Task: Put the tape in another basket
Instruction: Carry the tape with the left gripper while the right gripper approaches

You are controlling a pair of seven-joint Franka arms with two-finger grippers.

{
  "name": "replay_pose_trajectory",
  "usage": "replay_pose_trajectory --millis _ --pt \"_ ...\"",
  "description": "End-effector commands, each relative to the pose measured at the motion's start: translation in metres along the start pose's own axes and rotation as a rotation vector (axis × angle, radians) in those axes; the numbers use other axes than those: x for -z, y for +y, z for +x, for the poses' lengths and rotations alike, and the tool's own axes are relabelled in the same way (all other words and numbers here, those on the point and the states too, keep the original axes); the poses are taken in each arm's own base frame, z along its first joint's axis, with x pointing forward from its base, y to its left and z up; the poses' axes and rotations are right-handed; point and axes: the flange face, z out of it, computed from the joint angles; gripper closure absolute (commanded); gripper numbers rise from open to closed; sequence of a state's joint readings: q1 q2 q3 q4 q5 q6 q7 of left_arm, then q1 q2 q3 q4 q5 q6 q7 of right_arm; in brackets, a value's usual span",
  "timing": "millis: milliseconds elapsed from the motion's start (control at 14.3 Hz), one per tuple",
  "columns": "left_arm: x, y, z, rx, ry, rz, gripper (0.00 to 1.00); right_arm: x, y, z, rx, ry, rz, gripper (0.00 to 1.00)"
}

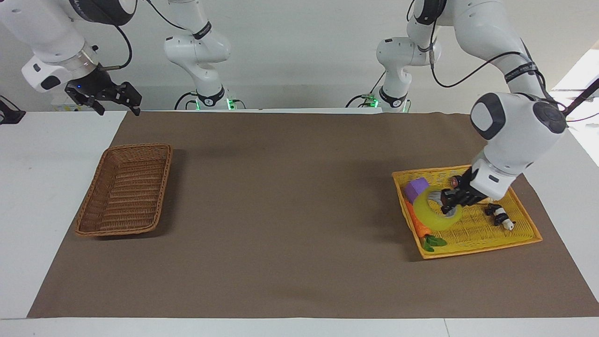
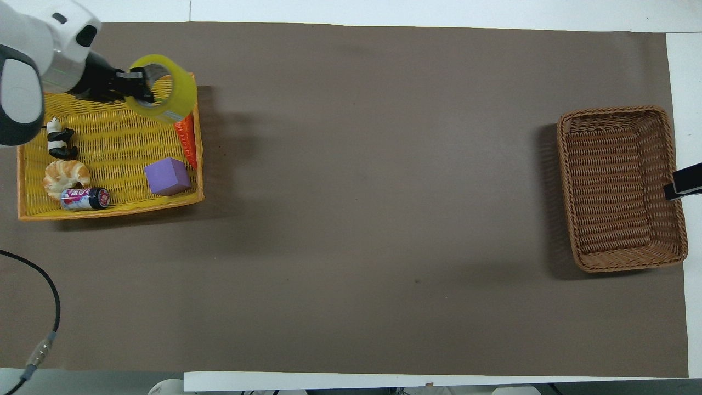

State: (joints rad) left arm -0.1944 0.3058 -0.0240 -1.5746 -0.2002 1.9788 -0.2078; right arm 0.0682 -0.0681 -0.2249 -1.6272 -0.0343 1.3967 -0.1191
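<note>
The left gripper point(image 1: 448, 202) holds the tape point(image 1: 434, 211) above the yellow tray point(image 1: 486, 234). The overhead view alone shows a bread roll point(image 2: 66, 174). The right gripper point(image 1: 110, 96) waits, apparently spread, near the basket point(image 1: 124, 189).

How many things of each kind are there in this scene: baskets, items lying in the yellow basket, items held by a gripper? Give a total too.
Baskets: 2, the yellow basket and the brown wicker basket.
Lying in the yellow basket: 5, carrot, purple block, croissant, can, panda figure.
Held: 1, the tape, in the left gripper.
Total: 8.
</note>
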Motion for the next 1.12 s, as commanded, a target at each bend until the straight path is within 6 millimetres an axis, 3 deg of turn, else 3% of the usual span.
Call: replay_pose_trajectory --millis 0,209,349,488,558,1047 --pt "-0.017 0.126 -0.06 0.056 -0.06 -0.053 0.97 -0.001 0.001 -0.006 0.016 0.016 0.019 0.0" --pt "-0.028 0.223 -0.13 -0.046 -0.081 -0.066 1.0 -0.001 0.001 -0.006 0.016 0.016 0.019 0.0" --pt "-0.026 0.262 -0.155 -0.021 -0.052 -0.107 1.0 -0.001 0.001 -0.005 0.016 0.016 0.021 0.0" --pt "-0.026 0.288 -0.175 -0.028 -0.03 -0.137 1.0 -0.001 0.001 -0.006 0.016 0.016 0.019 0.0" --pt "-0.026 0.294 -0.181 -0.041 -0.03 -0.14 1.0 -0.002 0.001 -0.005 0.015 0.014 0.019 0.0" --pt "-0.028 0.287 -0.177 -0.035 -0.035 -0.131 1.0 -0.007 -0.007 -0.007 0.039 -0.006 0.04 0.0"
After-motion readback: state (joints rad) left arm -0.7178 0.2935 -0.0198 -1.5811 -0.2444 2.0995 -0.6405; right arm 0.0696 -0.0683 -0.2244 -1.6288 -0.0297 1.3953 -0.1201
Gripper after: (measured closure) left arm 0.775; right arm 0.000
